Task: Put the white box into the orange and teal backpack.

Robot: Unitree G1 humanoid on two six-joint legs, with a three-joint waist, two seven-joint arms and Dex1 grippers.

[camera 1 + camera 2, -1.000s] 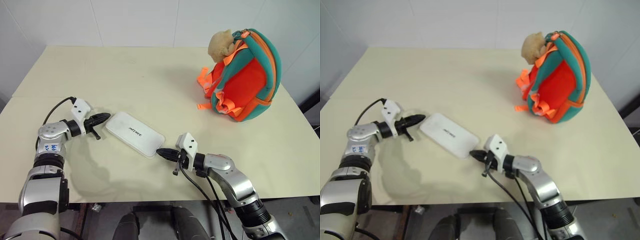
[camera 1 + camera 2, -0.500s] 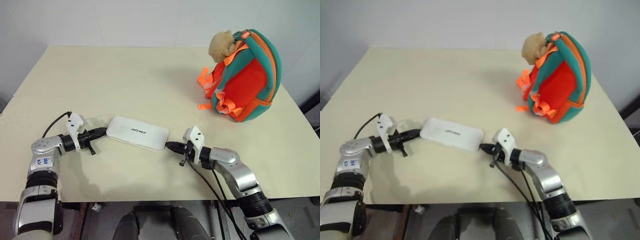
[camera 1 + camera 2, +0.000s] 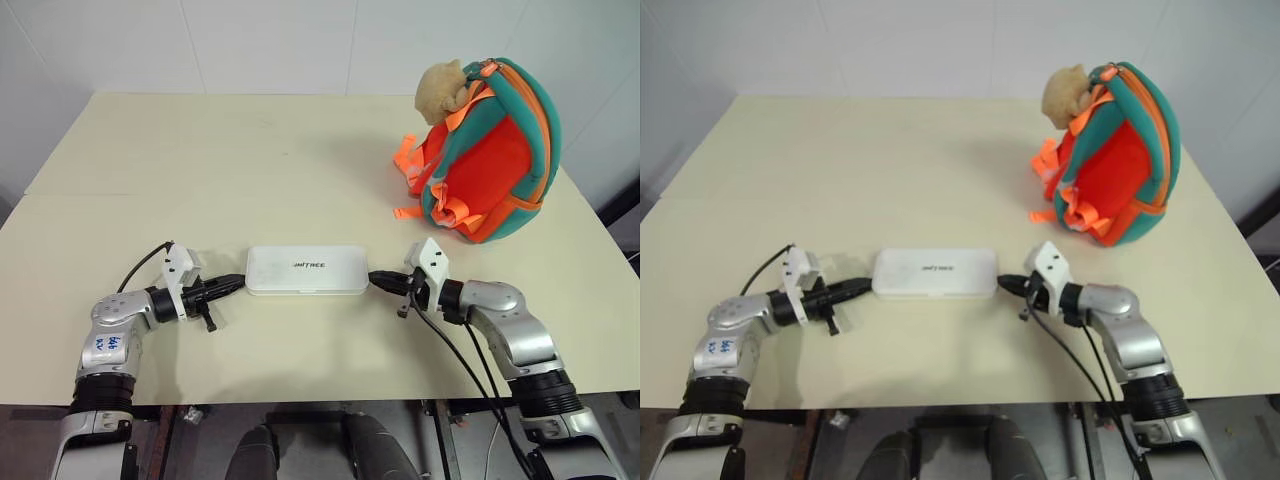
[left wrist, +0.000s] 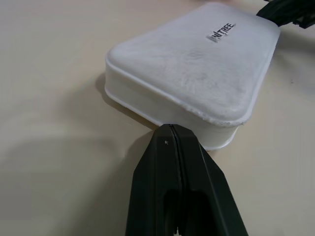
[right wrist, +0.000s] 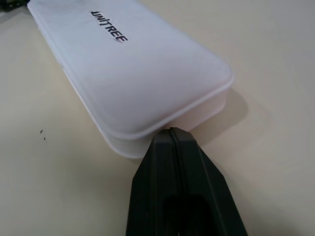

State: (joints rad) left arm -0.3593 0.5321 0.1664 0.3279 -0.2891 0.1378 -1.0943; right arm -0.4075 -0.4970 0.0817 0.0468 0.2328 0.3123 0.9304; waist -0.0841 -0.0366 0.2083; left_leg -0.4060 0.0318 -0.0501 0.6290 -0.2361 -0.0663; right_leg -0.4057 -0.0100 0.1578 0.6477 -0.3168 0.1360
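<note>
White box (image 3: pixel 307 270) lies flat on the cream table (image 3: pixel 250 170), lower centre of the head views, long axis running left to right across the frame. Dark lettering on its lid reads upright from the camera side. Lid is seated on the base, with a thin seam line visible along the ends in both wrist views.

Left gripper (image 3: pixel 232 284), lower left of the frame: fingers pressed together, nothing between them. Tip points at the box's left short end, touching or just short of it; in the left wrist view the closed tip (image 4: pixel 170 129) sits against the lower edge of that end, near one corner.

Right gripper (image 3: pixel 378 281), lower right of centre: fingers also pressed together, holding nothing. Tip meets the box's right short end; in the right wrist view the closed tip (image 5: pixel 170 131) sits at the seam of that end.

So the box sits between the two closed tips, one at each short end, resting on the table.

Orange and teal backpack (image 3: pixel 492 150) stands upright in the upper right of the frame, well apart from the box. Beige plush ball (image 3: pixel 443 90) hangs at its top left; orange straps (image 3: pixel 408 160) trail onto the table on its left side. Cannot tell whether its zip is open.
</note>
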